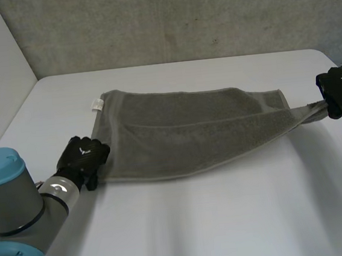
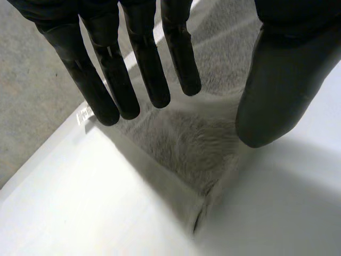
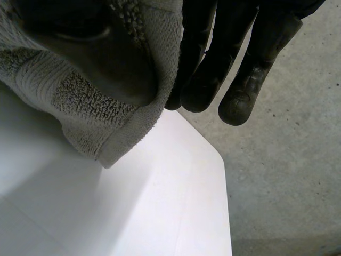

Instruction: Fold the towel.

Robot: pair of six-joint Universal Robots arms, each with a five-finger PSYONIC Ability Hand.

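Observation:
A grey towel [image 1: 189, 132] lies folded lengthwise across the white table [image 1: 228, 219], with a white label [image 1: 98, 103] at its far left corner. My left hand [image 1: 83, 157] hovers at the towel's near left corner. In the left wrist view its fingers [image 2: 149, 69] are straight and the thumb stands apart, with the towel corner [image 2: 186, 144] lying free on the table beneath them. My right hand [image 1: 340, 90] is at the towel's right end, which is drawn out into a taut strip. In the right wrist view this hand [image 3: 234, 53] pinches the towel corner [image 3: 80, 96] between thumb and fingers.
The table's right far corner [image 3: 213, 154] lies just beyond my right hand, with the concrete floor [image 3: 287, 160] below it. A grey wall [image 1: 178, 18] runs behind the table. Bare tabletop stretches in front of the towel.

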